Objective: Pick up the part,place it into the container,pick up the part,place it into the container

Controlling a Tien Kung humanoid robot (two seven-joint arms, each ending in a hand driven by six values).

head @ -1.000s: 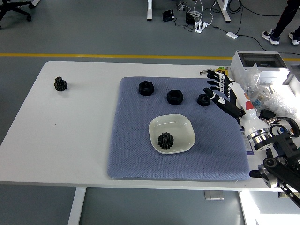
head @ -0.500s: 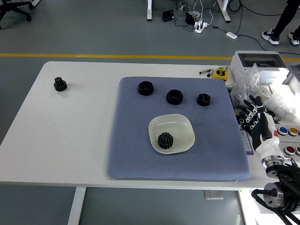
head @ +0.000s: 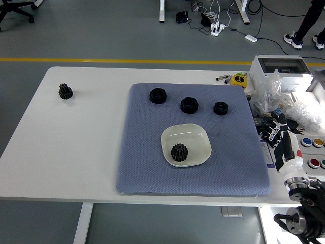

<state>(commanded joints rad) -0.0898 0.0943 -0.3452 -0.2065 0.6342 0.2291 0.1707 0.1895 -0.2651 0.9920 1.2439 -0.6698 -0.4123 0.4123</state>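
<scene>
A blue-grey mat [head: 152, 162] lies on the white tabletop [head: 76, 142]. On it, a cream dish [head: 198, 136] holds one black gear [head: 179, 152]; three black nuts [head: 189, 105] line the far side. Another gear [head: 65, 91] sits far left. The right robot hand [head: 280, 134], fingers relaxed, rests beyond the mat's right edge.

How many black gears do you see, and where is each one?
2. One gear lies in the white dish on the blue mat; the other gear lies on the table's far left.

1. Bare mat [head: 152, 162] lies at 6 and 9 o'clock of the bowl [head: 195, 134].
2. Three black nuts [head: 189, 105] stand in a row at its 12 o'clock.
3. The right robot hand [head: 280, 136] and bagged clutter [head: 284, 101] crowd the desk [head: 76, 142] at 3 o'clock.
</scene>
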